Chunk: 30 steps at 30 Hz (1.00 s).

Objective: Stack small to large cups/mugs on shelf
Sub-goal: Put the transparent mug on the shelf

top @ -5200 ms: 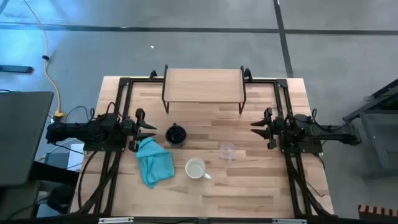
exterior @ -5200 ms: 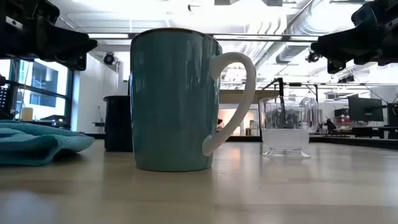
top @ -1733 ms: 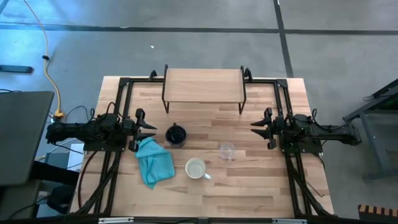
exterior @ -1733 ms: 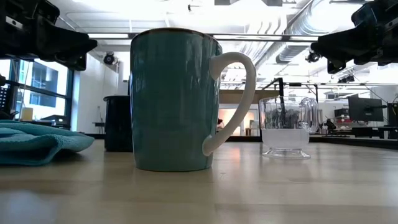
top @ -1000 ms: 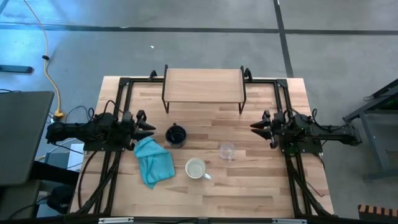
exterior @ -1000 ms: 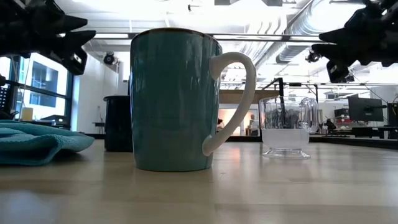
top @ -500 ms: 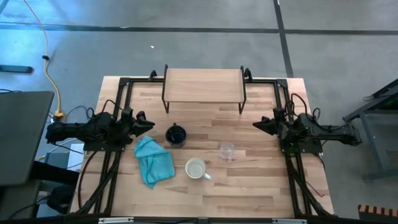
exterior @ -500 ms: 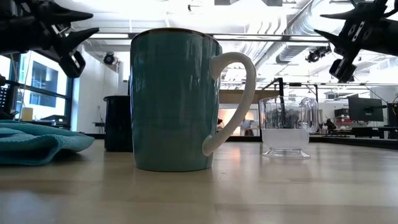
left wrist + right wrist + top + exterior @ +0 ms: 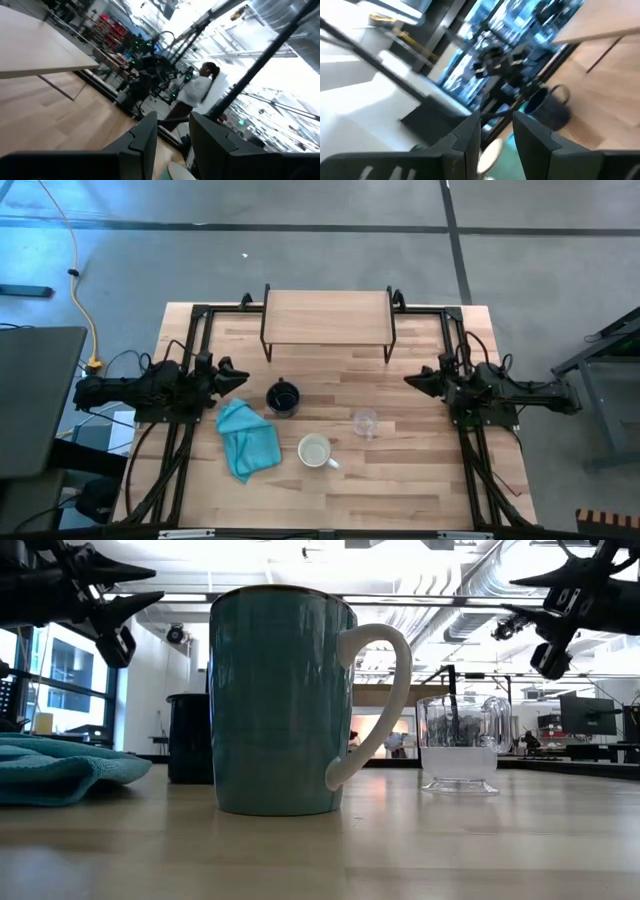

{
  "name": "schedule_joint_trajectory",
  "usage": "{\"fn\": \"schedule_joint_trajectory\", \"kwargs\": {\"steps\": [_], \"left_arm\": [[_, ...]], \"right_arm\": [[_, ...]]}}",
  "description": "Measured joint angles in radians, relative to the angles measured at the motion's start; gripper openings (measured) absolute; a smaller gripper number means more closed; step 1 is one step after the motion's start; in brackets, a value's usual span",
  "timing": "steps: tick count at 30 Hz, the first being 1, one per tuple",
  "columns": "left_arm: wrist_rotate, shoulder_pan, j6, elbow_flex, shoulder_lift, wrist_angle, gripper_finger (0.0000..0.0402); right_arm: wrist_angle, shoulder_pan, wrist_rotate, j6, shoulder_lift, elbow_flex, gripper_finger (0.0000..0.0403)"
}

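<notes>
We found nothing stacked yet: the glass cup (image 9: 365, 421), black mug (image 9: 283, 396) and teal mug (image 9: 315, 450) sat at six o'clock of the bare shelf (image 9: 327, 317), both grippers (image 9: 237, 376) (image 9: 413, 380) slightly spread, holding nothing.

Your two arms are matt black, angular, with exposed cabling; left gripper (image 9: 236, 376) and right gripper (image 9: 415, 380) have tapered dark fingers.
</notes>
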Motion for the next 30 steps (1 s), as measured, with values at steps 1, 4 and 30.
{"fn": "schedule_joint_trajectory", "kwargs": {"steps": [1, 4, 30], "left_arm": [[-0.031, 0.0, 0.001, 0.0, 0.0, -0.001, 0.0104], [-0.101, 0.0, 0.076, 0.0, 0.0, -0.028, 0.0104], [0.045, 0.0, 0.061, 0.0, 0.003, 0.145, 0.0104]], "right_arm": [[-0.004, 0.0, 0.033, -0.036, 0.0, 0.0, 0.0108], [0.001, -0.001, 0.066, -0.197, 0.005, 0.0, 0.0108], [-0.102, 0.04, -0.015, -0.675, 0.675, 0.576, 0.0108]]}}
